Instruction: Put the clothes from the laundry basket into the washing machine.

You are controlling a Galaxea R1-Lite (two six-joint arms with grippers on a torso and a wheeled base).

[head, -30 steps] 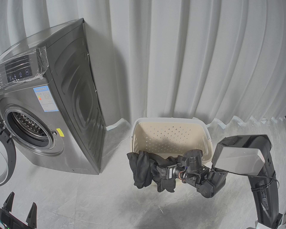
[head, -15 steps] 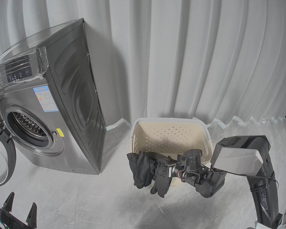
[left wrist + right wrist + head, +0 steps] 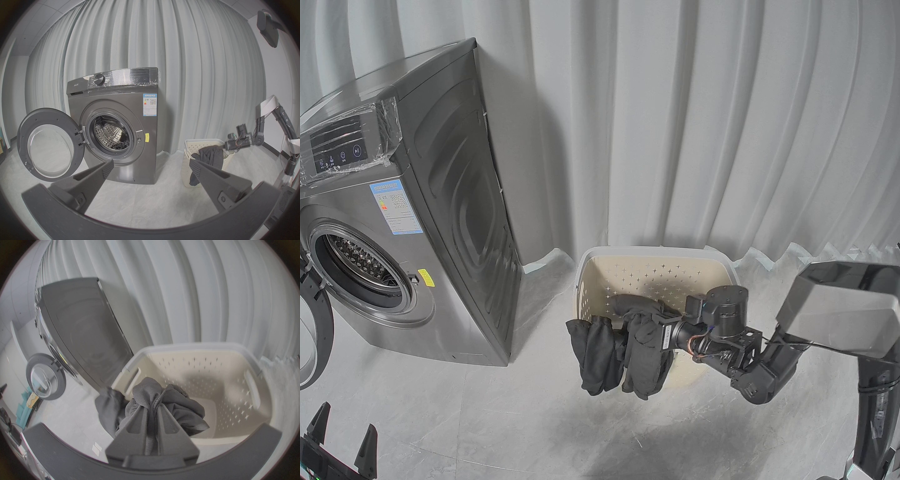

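- Rising and drawing back to the right, the right tool (image 3: 152,410) is starting to lift dark clothes (image 3: 645,353) from the laundry basket (image 3: 650,252).
- Left tool (image 3: 347,417): spread wide, empty, well left of the basket.
- Washing machine (image 3: 425,187): left of the basket, door (image 3: 50,143) open.
- Other clothes hang lengthwise outside the near-left rim; the lifted ones are pinched tight in the right tool. The machine's opening lies to their left, so the right arm is probably the one to carry them there.
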